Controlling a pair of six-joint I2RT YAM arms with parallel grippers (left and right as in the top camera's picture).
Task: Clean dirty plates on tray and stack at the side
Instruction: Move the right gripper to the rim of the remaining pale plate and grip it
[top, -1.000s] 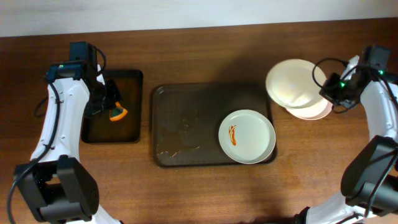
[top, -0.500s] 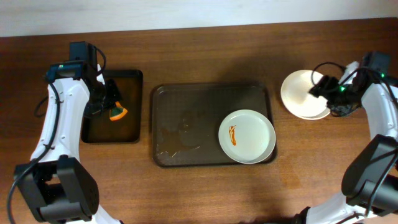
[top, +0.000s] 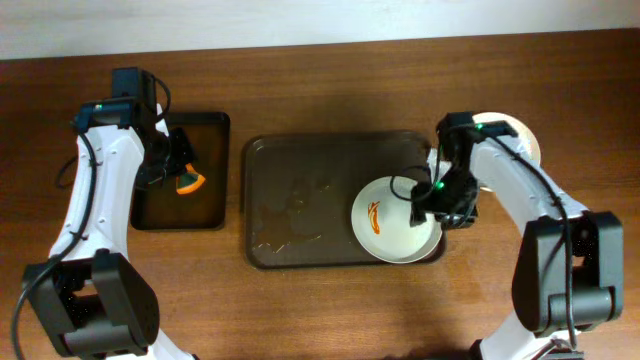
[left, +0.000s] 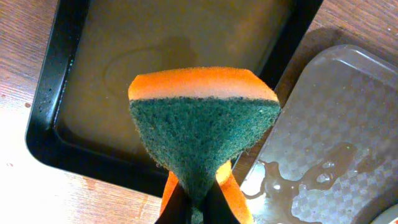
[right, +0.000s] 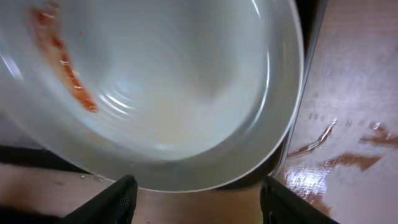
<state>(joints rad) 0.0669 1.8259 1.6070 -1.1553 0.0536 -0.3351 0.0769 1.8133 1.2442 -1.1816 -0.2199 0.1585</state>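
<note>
My right gripper (right: 198, 186) is spread wide. Its fingers (right: 118, 198) are still moving in above the near rim of the streaked plate (top: 395, 235) and have not closed on it. That plate lies at the right end of the tray (top: 300, 165), mid-desk, with an orange-red sauce streak (top: 375, 217) on its left half. Beyond my right arm (top: 520, 185), toward the desk's right edge, a pale plate (top: 527, 140) shows on the wood. The arm hides most of it, so I cannot tell how many are stacked there. My left gripper (top: 180, 172) hangs over the black tray (top: 205, 205) near the left edge, pinched on the sponge (left: 202, 137). I judge the job well along: the rest of the tray is bare save a puddle (top: 285, 225), and this one plate is left to wipe and stack.
</note>
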